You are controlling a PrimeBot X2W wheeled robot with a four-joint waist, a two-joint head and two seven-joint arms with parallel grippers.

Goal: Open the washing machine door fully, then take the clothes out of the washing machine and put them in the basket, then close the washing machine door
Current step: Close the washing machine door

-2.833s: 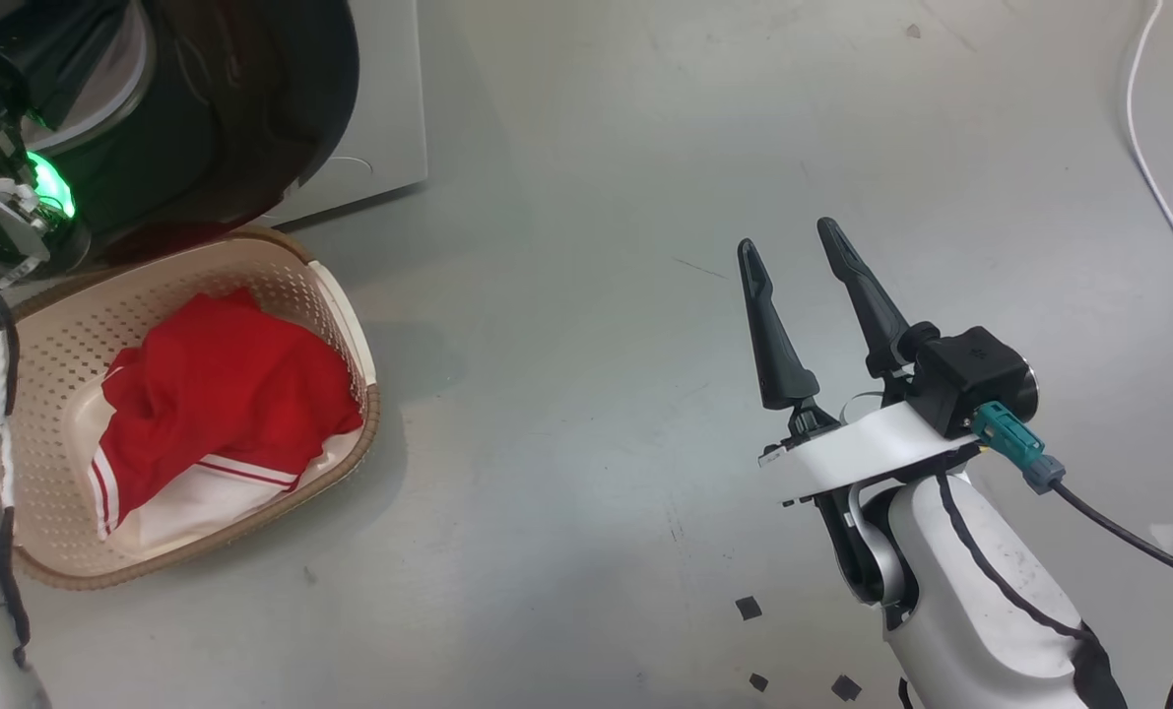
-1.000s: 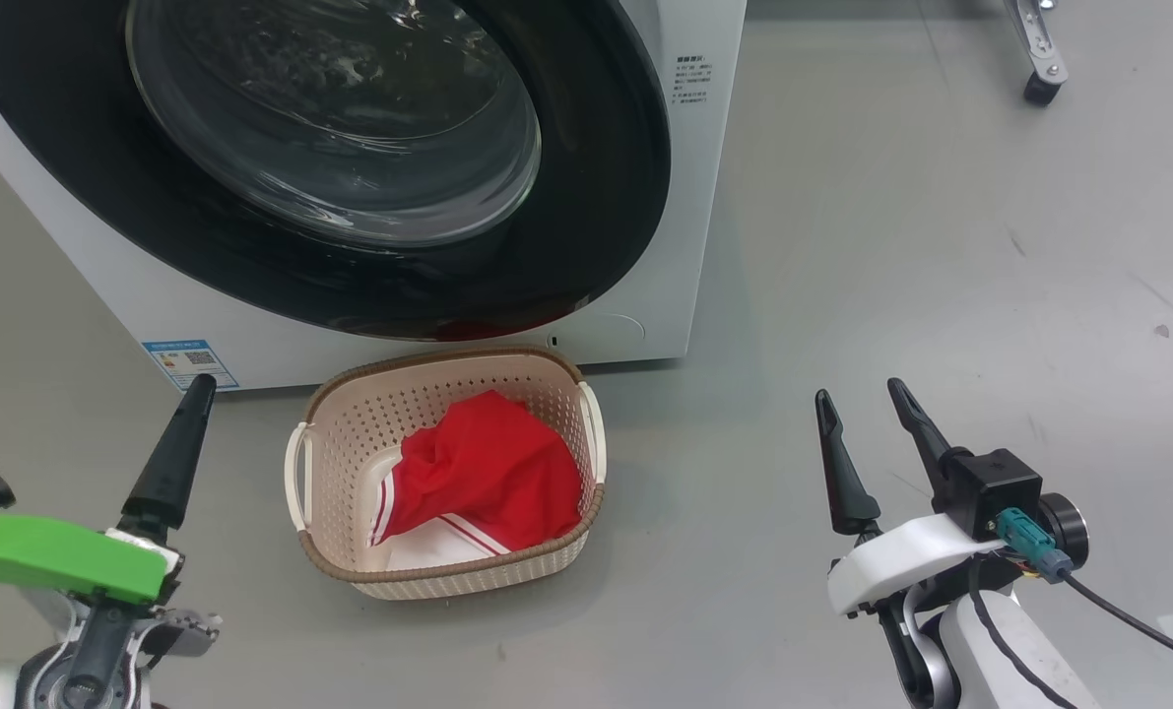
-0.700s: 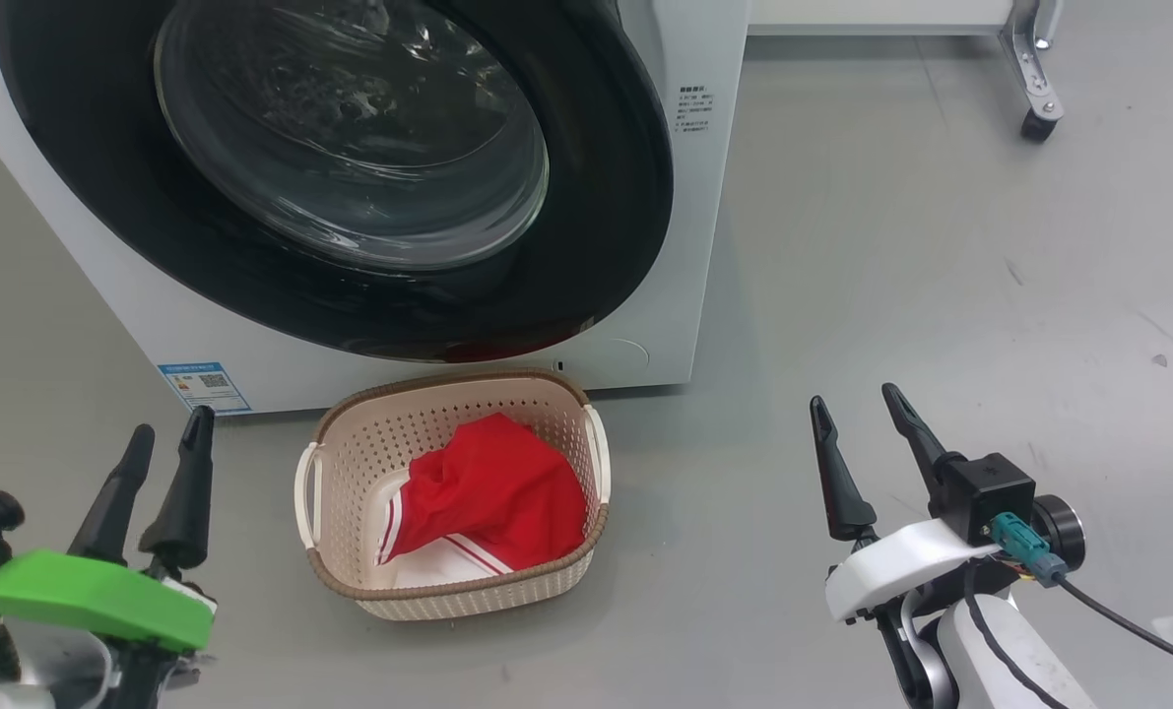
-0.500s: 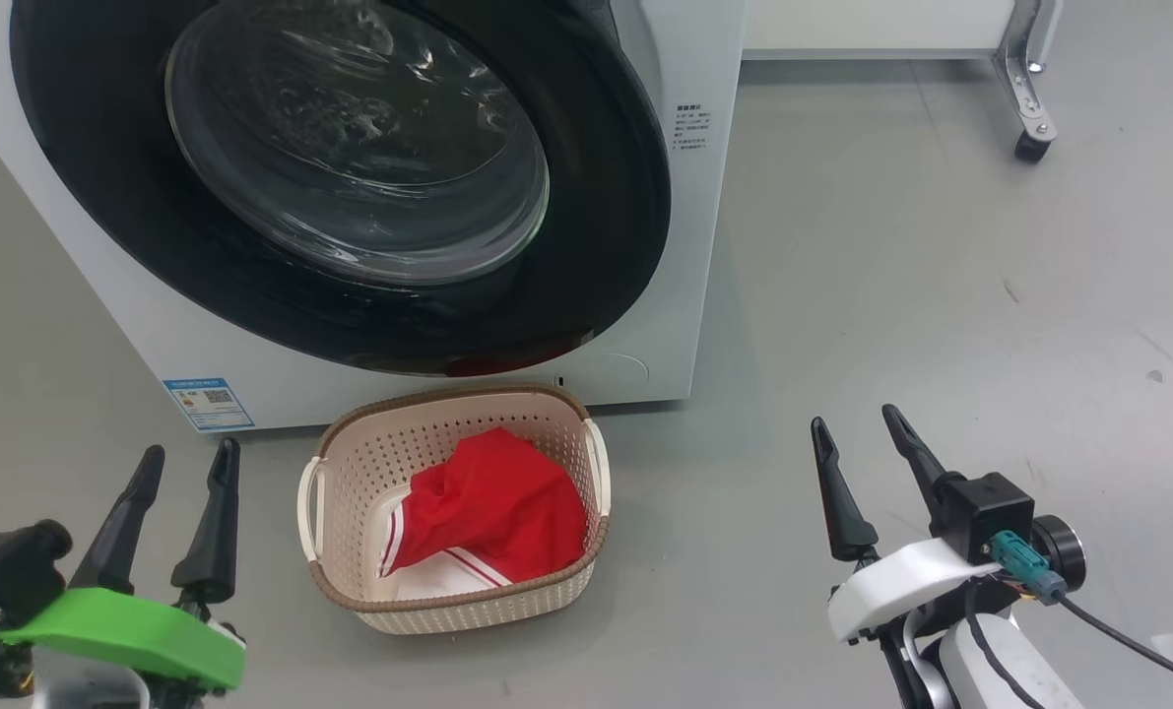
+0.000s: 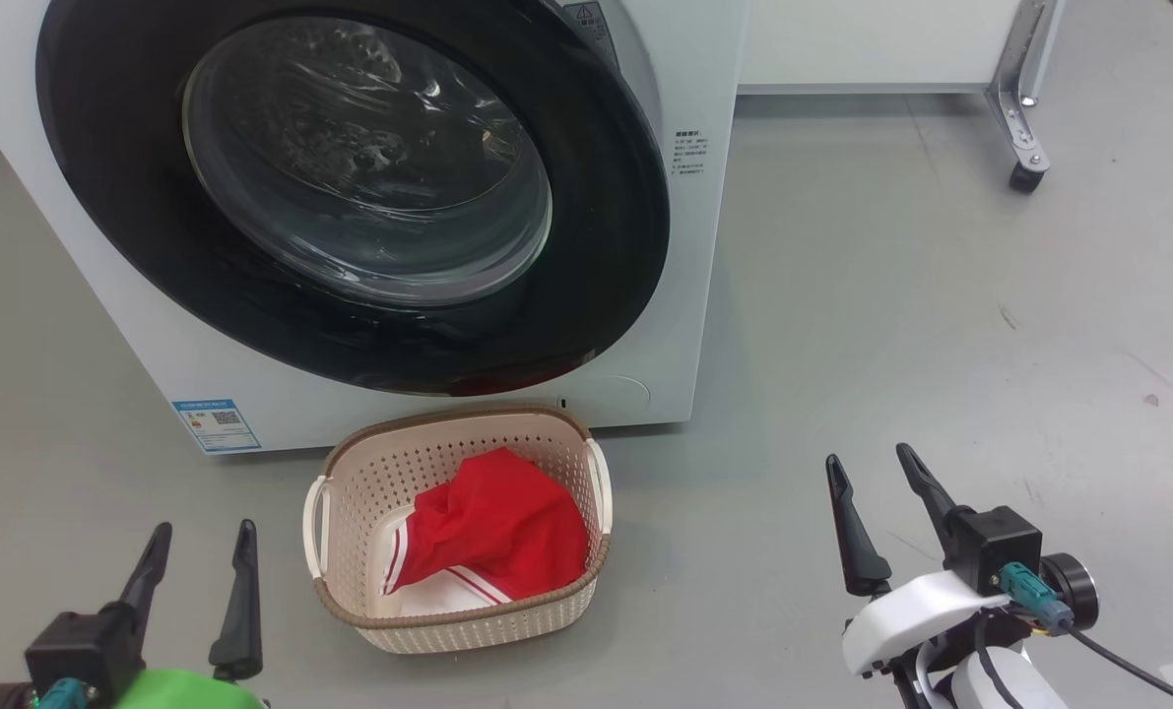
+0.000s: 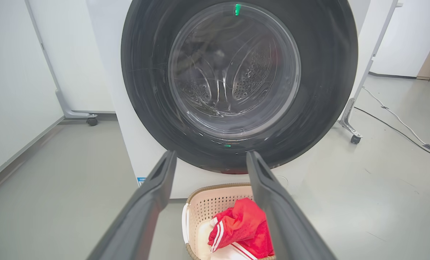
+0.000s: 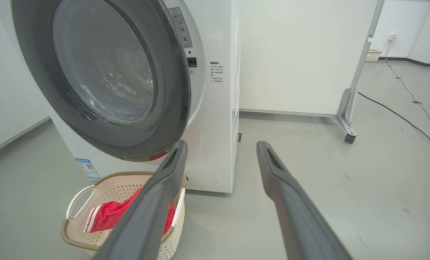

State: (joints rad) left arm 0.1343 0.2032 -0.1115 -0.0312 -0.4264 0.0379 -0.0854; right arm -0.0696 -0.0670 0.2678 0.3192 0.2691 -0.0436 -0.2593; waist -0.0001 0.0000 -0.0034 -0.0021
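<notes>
The white washing machine (image 5: 704, 246) stands ahead, its black round washing machine door (image 5: 113, 197) swung almost against the front, with a narrow gap at its right edge (image 7: 171, 90). On the floor just before it is the cream basket (image 5: 468, 416), holding the red clothes (image 5: 492, 537) with white striped trim. My left gripper (image 5: 204, 529) is open and empty, left of the basket and pointing at the door (image 6: 146, 72). My right gripper (image 5: 867, 456) is also open and empty, well to the right of the basket (image 7: 121, 174). The left wrist view shows the bare steel drum through the glass.
A blue label (image 5: 215, 423) sits low on the machine's front. A white panel on a wheeled metal leg (image 5: 1024, 177) stands behind to the right. A cable (image 7: 399, 115) runs along the grey floor farther right.
The head camera has drawn back and tilted, so the whole picture has shifted. My left arm has swung round at the lower left until both fingers point up. Basket, clothes and door are unchanged.
</notes>
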